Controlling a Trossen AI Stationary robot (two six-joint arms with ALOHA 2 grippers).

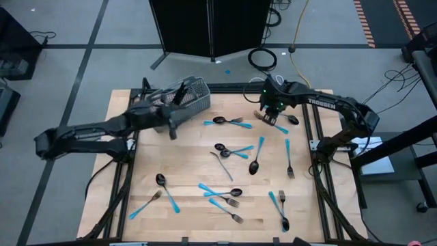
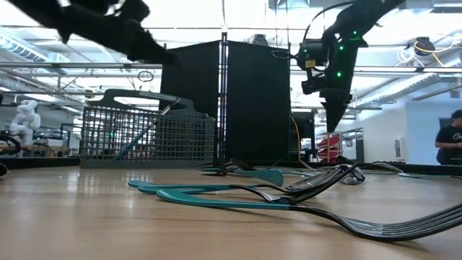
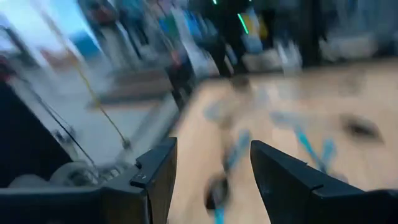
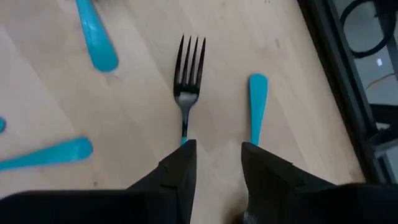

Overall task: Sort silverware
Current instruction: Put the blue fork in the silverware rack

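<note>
I see 1 grey wire-mesh basket point(image 1: 189, 96) at the far left of the wooden table point(image 1: 184, 171), a black cabinet point(image 1: 210, 27) behind, 1 person point(image 2: 448, 141) far off.

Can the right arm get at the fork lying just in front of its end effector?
Probably yes. The right end effector hangs directly over the fork, fingers parted, still well above its handle. A loose blue handle lies alongside but apart, and bare table surrounds the fork.

Bright overhead light; left wrist view heavily motion-blurred.
</note>
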